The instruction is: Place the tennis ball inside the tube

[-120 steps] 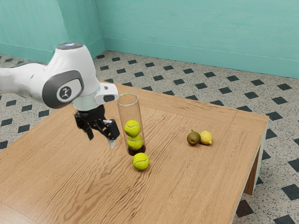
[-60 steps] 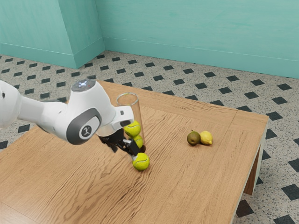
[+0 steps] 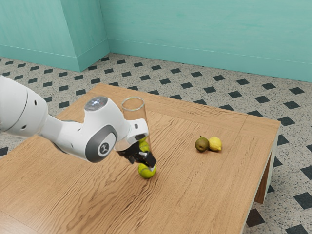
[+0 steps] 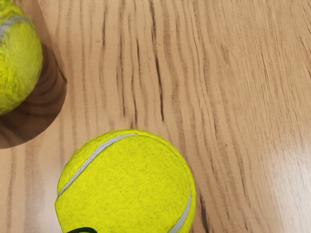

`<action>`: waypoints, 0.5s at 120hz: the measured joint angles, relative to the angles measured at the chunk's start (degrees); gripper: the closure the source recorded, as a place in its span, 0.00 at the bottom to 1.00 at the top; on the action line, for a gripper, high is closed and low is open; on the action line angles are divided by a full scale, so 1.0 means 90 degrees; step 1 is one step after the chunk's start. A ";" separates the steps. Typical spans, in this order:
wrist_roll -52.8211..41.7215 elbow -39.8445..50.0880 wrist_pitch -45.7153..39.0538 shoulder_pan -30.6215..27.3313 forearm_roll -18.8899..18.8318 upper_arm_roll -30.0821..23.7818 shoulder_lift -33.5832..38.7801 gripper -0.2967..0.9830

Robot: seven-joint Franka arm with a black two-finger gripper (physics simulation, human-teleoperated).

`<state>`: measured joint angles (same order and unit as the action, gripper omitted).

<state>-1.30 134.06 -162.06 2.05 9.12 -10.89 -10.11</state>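
The loose tennis ball (image 3: 145, 173) sits on the table (image 3: 204, 195), in from the edges and just beside the tube (image 3: 133, 110). It should be light, springy and fuzzy enough to grip well, but apt to roll, so take it evenly across its widest part. The gripper (image 3: 147, 165) is right down at it; how far the jaws stand apart, and whether they have hold of it, I cannot tell. The upright tube holds two other balls and looks easy to tip. Toward the table's far corner at the exterior view's right, a dark fruit (image 3: 201, 144) and a lemon (image 3: 215, 144) lie together.
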 joint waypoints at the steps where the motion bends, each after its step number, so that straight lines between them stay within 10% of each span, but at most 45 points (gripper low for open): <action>1: -0.0005 -0.0013 -0.0005 0.0004 0.0003 0.0000 -0.0015 0.23; 60: -0.0232 -0.0494 -0.0108 -0.0115 -0.0121 0.0027 -0.0643 0.23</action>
<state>-3.39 129.61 -163.03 1.01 8.03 -10.65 -15.90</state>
